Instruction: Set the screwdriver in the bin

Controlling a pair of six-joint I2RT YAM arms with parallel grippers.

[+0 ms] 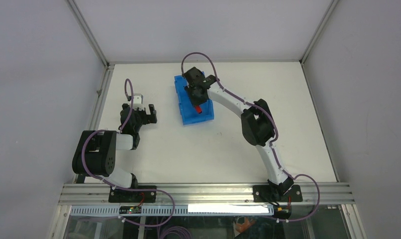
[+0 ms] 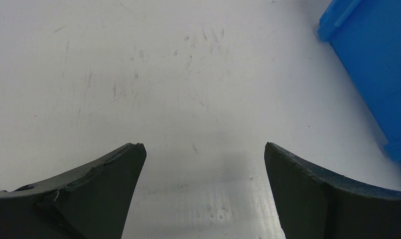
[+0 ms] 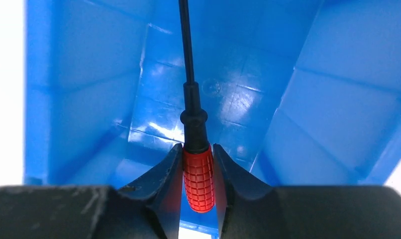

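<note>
Right gripper (image 3: 197,150) clamping screwdriver (image 3: 198,180), over bin (image 3: 328,109)

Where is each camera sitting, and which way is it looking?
Top external: high above and behind the arms, looking down on the table, both arms, the left hand and the right hand.
Left wrist: on the left arm, facing bare table past its own two open fingers.
Right wrist: on the right arm, looking into the bin past its fingers gripping the screwdriver.
Shared: all three show the blue bin.
</note>
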